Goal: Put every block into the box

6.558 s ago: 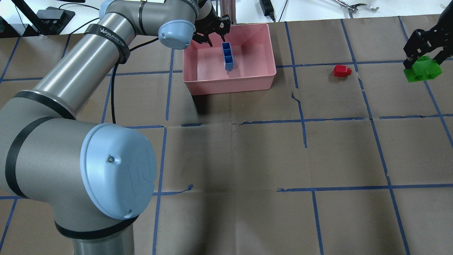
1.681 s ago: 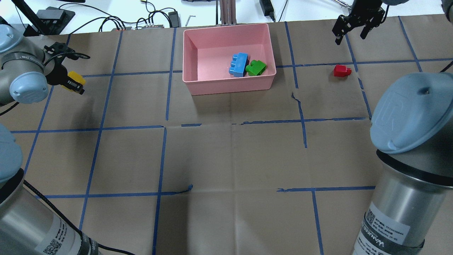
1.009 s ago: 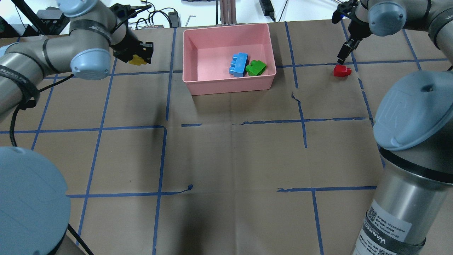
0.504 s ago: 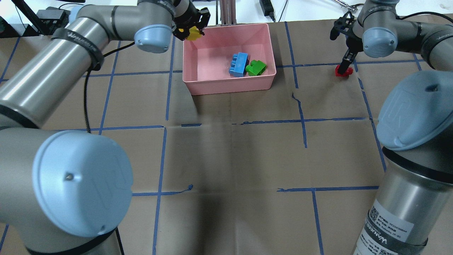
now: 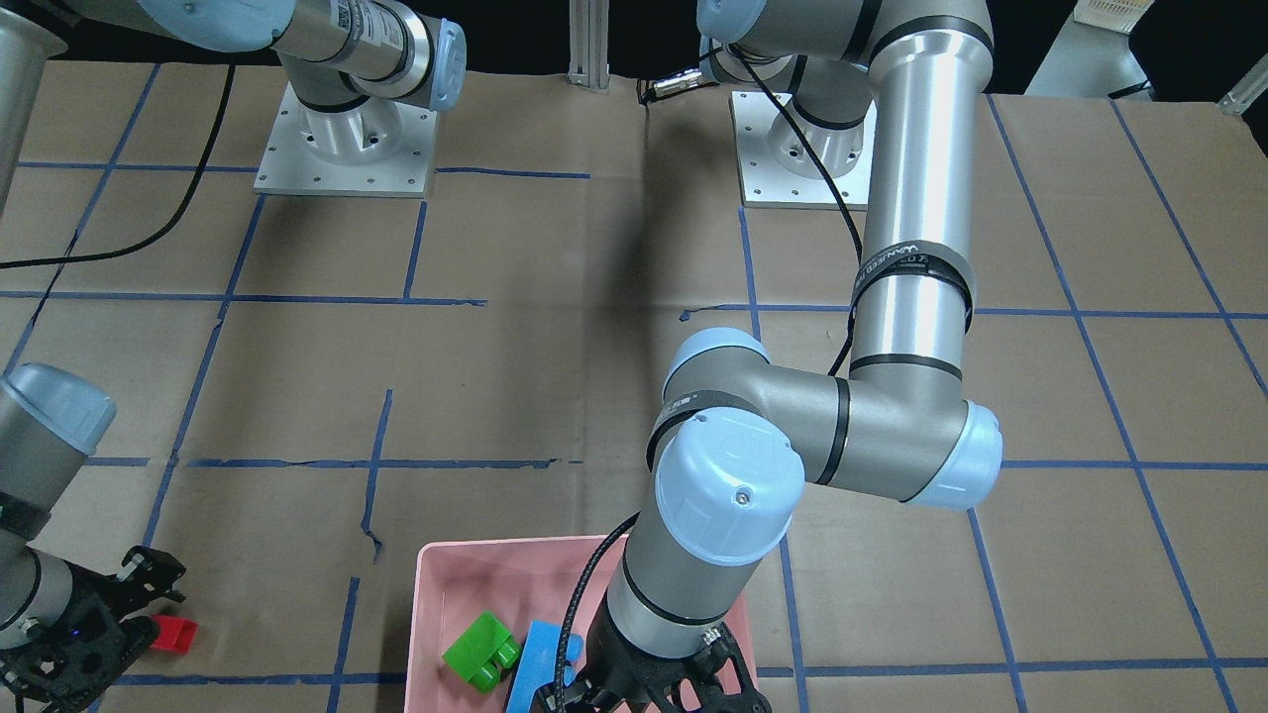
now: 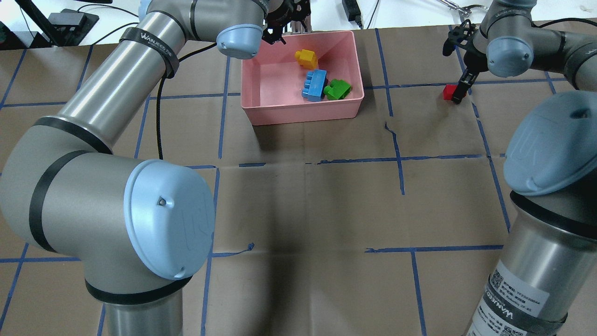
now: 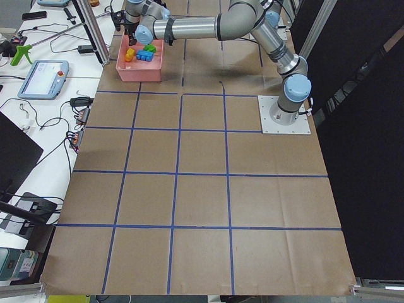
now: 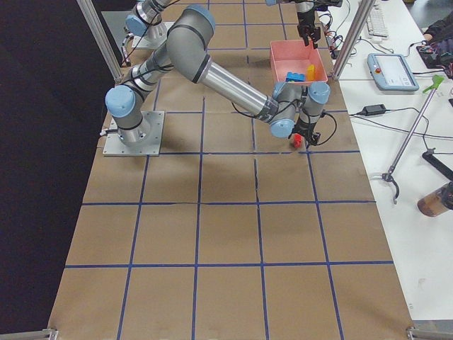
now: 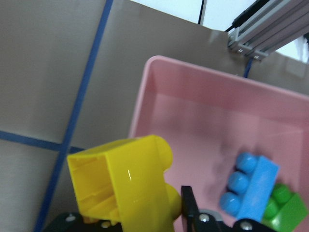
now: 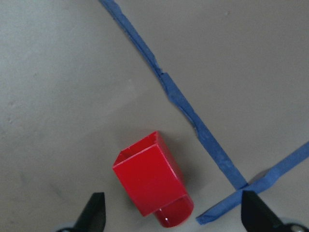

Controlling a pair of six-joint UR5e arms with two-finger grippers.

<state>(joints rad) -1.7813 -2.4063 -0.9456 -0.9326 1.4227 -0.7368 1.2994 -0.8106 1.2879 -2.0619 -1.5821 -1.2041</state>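
Observation:
The pink box (image 6: pixel 303 113) holds the light blue block (image 6: pixel 315 85) and the green block (image 6: pixel 337 89) at its near right. The yellow block (image 6: pixel 306 58) is inside the box's outline near the far wall, apart from my left gripper (image 6: pixel 276 38), which is open over the far left rim. In the left wrist view the yellow block (image 9: pixel 125 188) fills the foreground just below the fingers. The red block (image 6: pixel 449 92) lies on the table to the right. My right gripper (image 10: pixel 176 216) is open and low, one finger on each side of the red block (image 10: pixel 152 186).
Brown paper with blue tape gridlines covers the table (image 6: pixel 308 205). An aluminium post (image 6: pixel 301 11) and cables stand just behind the box's far rim. My left forearm (image 6: pixel 140 60) stretches across the table's left half.
My left gripper carried the yellow block from the far left to the box's far rim and let it go. My right gripper came down around the red block.

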